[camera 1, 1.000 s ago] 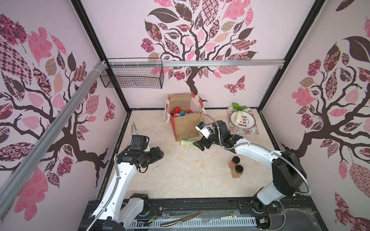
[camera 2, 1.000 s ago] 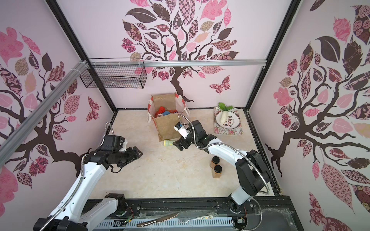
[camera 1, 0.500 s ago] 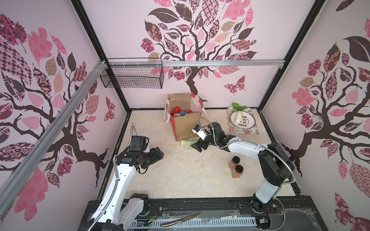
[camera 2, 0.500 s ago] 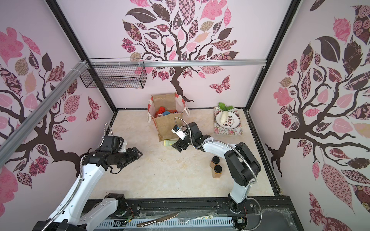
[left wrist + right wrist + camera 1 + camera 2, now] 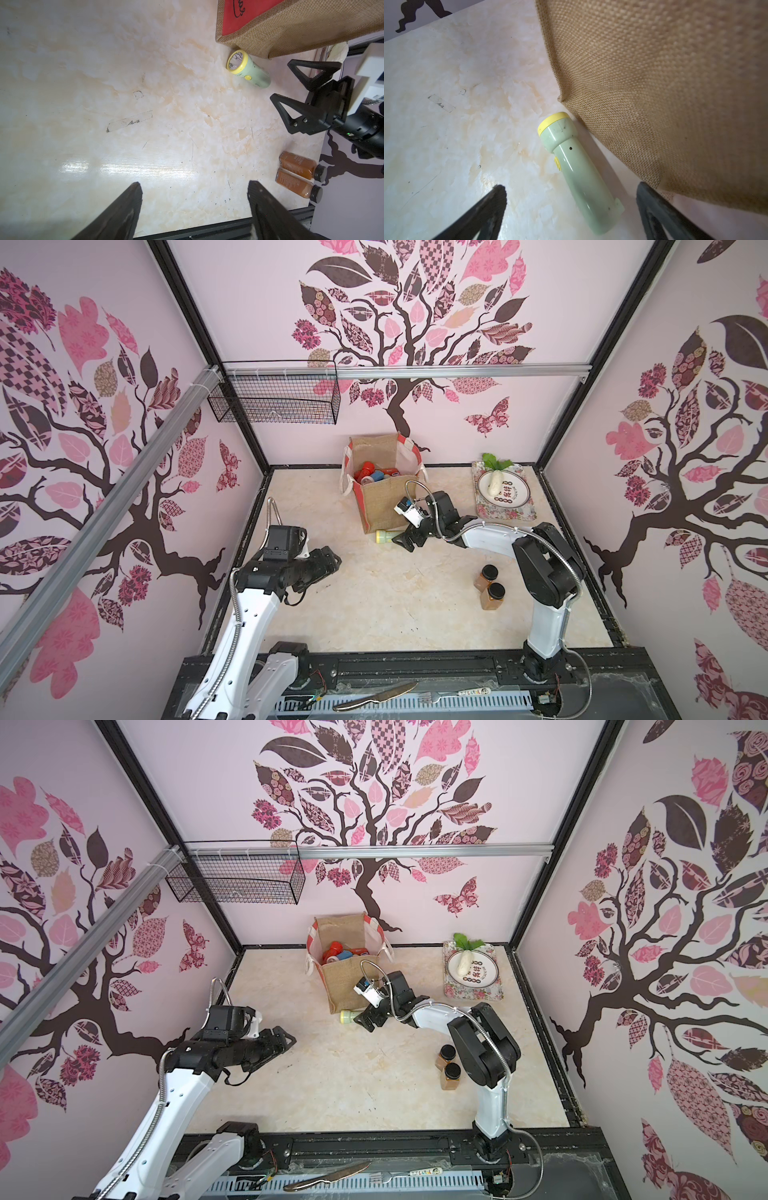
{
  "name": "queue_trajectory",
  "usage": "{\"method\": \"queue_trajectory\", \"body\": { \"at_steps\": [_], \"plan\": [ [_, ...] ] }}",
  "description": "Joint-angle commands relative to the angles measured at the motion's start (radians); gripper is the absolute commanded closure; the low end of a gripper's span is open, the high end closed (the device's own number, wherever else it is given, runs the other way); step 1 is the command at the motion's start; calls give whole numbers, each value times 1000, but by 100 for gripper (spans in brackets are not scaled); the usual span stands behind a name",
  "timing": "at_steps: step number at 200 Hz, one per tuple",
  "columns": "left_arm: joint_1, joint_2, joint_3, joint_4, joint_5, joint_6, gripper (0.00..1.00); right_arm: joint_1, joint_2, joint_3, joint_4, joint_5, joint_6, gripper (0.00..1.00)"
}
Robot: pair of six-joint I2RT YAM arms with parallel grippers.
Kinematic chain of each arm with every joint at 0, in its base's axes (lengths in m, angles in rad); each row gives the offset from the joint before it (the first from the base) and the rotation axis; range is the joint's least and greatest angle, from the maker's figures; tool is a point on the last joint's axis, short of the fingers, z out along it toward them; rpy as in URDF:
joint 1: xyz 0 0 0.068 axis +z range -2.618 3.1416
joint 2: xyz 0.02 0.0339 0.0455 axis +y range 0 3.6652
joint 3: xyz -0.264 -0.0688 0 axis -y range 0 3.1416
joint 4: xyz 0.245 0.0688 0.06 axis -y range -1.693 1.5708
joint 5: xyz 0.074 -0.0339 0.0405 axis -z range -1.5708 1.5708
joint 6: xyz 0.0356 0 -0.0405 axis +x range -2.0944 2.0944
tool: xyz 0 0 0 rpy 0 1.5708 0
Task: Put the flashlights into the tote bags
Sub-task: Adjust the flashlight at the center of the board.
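My right claw point(image 5: 282, 80), spread wide and empty, should straddle the pale green flashlight point(image 5: 577, 170) mid-barrel without snagging the tote bag point(image 5: 654, 83) just beside it.

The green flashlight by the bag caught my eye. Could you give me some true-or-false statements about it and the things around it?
1. The pale green flashlight lies on the table beside the tote bag. True.
2. The right gripper is clamped shut on it. False: its jaws stand open and the flashlight lies free.
3. The bag is empty. False: red and blue flashlights show inside.
4. The left gripper is open and holds nothing. True.
5. The amber jars are in the bag. False: they are on the table near the right arm.
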Motion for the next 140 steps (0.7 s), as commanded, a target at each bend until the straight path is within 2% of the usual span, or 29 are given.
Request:
{"method": "queue_trajectory", "body": {
  "at_steps": [1, 69, 140],
  "plan": [
    [-3, -13, 20, -13, 18, -6, 17, -9, 62, 52, 20, -50, -6, 0],
    [-4, -13, 24, -8, 21, -14, 17, -17, 137, 112, 6, -89, 29, 1],
    [16, -52, -8, 2, 32, -32, 17, -17, 161, 101, -21, -103, 93, 2]
  ]
}}
